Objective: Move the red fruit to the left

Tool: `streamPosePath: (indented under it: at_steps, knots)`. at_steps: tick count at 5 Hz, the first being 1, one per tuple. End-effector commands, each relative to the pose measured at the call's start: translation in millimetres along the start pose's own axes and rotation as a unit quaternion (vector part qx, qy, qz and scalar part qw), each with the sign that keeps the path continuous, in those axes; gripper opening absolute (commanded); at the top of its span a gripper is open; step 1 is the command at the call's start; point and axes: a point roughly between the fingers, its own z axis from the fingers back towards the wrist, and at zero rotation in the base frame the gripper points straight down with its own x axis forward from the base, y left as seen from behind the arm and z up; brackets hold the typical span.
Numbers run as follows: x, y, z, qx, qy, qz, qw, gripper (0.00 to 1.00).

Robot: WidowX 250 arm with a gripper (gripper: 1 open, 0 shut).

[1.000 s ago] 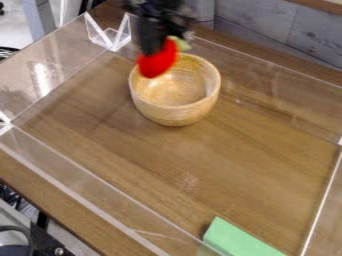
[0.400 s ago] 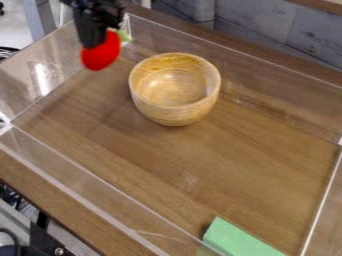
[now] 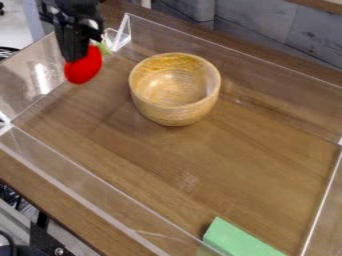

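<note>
Currently I am holding the red fruit (image 3: 84,68) clenched in the gripper (image 3: 78,52), hanging left of the wooden bowl (image 3: 175,89); lowering and releasing are remaining, I judge

Wooden table (image 3: 201,170) inside clear walls (image 3: 54,180), grey backdrop (image 3: 287,35)

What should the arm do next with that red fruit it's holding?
Probably lower it a little and let go. The hand is shut on the red fruit, which hangs well left of the bowl, near the tray's left wall and seemingly just above the wooden floor.
</note>
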Motion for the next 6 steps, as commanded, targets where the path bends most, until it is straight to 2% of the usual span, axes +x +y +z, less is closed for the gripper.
streamPosePath:
  at_steps: [1, 2, 5, 6]
  knots:
    - [2.2, 9, 8.3, -0.003, -0.014, 0.021, 0.9997, 0.0]
    - [2.8, 12, 4.6, -0.019, -0.008, 0.036, 0.9991, 0.0]
    - [4.0, 21, -5.4, -0.05, 0.01, 0.065, 0.9966, 0.0]
    - [17.2, 27, -4.5, -0.055, 0.0, 0.064, 0.9965, 0.0]
